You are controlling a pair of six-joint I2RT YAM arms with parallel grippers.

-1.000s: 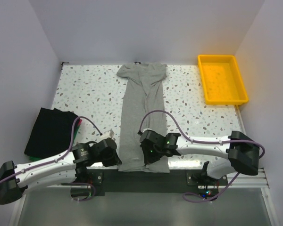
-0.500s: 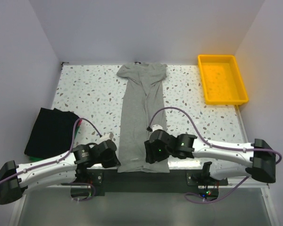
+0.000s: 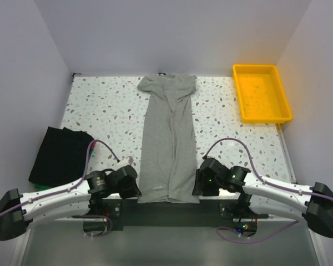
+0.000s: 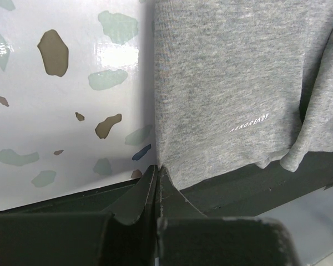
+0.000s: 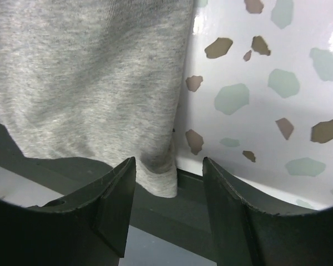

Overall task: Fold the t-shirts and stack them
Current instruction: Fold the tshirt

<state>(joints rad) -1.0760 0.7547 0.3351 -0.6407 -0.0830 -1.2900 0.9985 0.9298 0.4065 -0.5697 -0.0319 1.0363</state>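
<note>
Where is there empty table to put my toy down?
Bare table between the black t-shirt and the grey t-shirt, and between it and the yellow tray. Crowded at the near edge, by the left arm and right arm.

Desk (image 3: 105, 111): t-shirt (image 3: 167, 138) lying down middle, collar at 12 o'clock, hem at 6 o'clock overhanging near edge. Tray (image 3: 262, 91) at 2 o'clock, far right corner. At 8 o'clock, left edge: folded t-shirts (image 3: 58, 155), stacked. Left pincer (image 4: 157, 172) at hem's 7 o'clock corner; right pincer (image 5: 167, 160) at hem's 5 o'clock corner.
</note>
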